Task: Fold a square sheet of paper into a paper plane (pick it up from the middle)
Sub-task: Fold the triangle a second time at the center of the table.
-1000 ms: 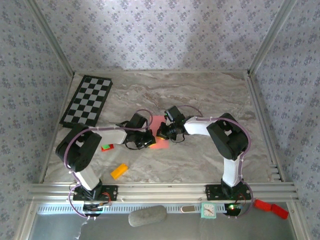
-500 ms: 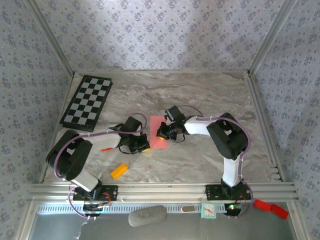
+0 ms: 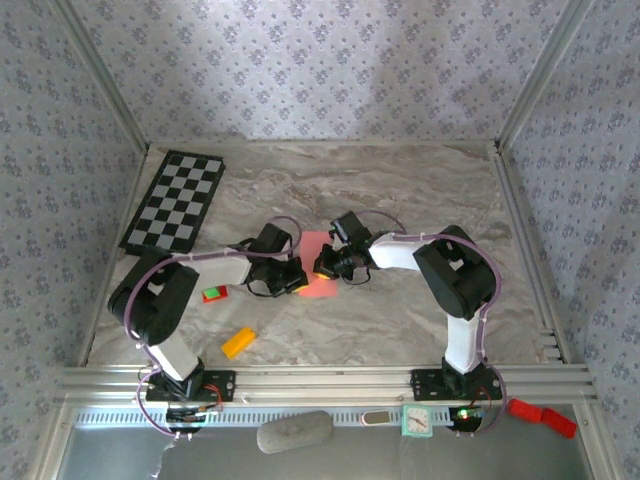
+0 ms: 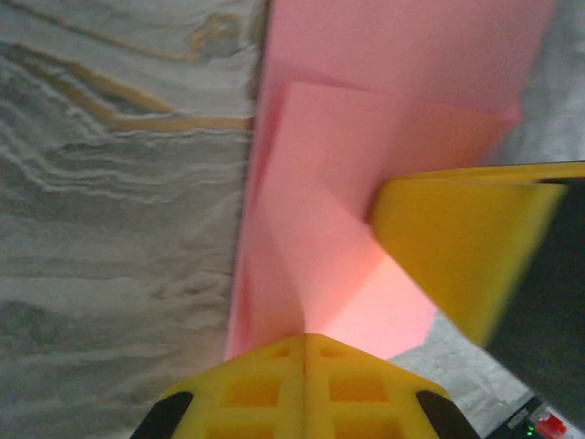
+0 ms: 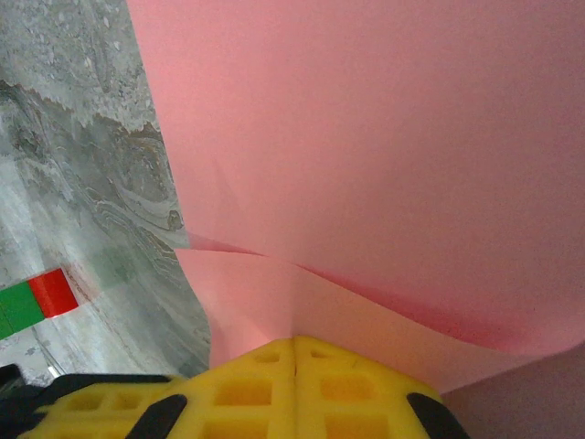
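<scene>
The square sheet of paper (image 3: 315,245) is salmon pink and lies partly folded on the marble table, between my two grippers. In the left wrist view the paper (image 4: 366,110) shows a folded flap and a crease running up from my left gripper (image 4: 304,337). That gripper is shut, its yellow tips resting against the paper's near edge. From the other side my right gripper (image 5: 294,340), also shut, presses on a raised flap of the paper (image 5: 384,137). In the top view the left gripper (image 3: 296,283) and the right gripper (image 3: 322,268) almost meet over the sheet. No paper plane shape shows.
A chessboard (image 3: 175,200) lies at the back left. A red-and-green block (image 3: 214,294) sits beside the left arm, and an orange block (image 3: 238,342) lies nearer the front edge. Aluminium rails (image 3: 320,378) frame the table.
The left gripper pulled back to the left off the paper, then slid right again onto its left part, staying shut. The right gripper has held its place on the sheet.
</scene>
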Action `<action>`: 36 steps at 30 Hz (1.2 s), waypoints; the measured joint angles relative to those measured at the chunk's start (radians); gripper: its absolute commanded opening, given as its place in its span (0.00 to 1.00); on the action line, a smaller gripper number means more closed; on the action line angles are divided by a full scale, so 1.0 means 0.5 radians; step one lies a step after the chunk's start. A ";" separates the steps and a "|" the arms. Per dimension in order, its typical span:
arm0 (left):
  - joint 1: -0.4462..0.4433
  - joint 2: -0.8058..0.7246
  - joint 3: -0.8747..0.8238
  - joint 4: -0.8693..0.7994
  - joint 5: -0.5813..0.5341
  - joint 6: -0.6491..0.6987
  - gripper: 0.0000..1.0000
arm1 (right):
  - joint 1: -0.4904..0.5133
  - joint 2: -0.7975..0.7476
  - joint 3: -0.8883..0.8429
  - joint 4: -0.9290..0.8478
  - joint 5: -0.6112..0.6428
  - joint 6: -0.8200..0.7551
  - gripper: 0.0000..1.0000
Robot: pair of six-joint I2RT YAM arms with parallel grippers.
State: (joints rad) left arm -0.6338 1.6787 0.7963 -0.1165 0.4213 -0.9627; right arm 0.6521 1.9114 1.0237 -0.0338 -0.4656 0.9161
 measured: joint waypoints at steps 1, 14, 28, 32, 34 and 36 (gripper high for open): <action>0.002 0.016 0.001 0.002 0.010 0.000 0.03 | 0.000 -0.001 0.000 0.001 -0.002 -0.002 0.00; 0.008 0.009 -0.047 0.085 0.018 -0.015 0.00 | 0.017 -0.063 0.001 -0.053 0.066 -0.293 0.00; 0.009 0.009 -0.047 0.087 0.018 -0.037 0.00 | 0.121 -0.089 0.004 -0.103 0.083 -0.384 0.01; 0.008 0.008 -0.054 0.099 0.018 -0.052 0.00 | 0.113 -0.060 0.004 -0.099 0.076 -0.383 0.00; 0.008 0.008 -0.056 0.102 0.018 -0.054 0.00 | 0.098 -0.053 0.004 -0.098 0.062 -0.383 0.00; 0.008 0.008 -0.065 0.116 0.020 -0.061 0.00 | 0.074 -0.045 0.004 -0.096 0.029 -0.383 0.00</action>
State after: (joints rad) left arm -0.6300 1.6829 0.7639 -0.0586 0.4313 -0.9932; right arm 0.6891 1.8889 1.0256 -0.0818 -0.4511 0.7246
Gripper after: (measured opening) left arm 0.048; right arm 0.055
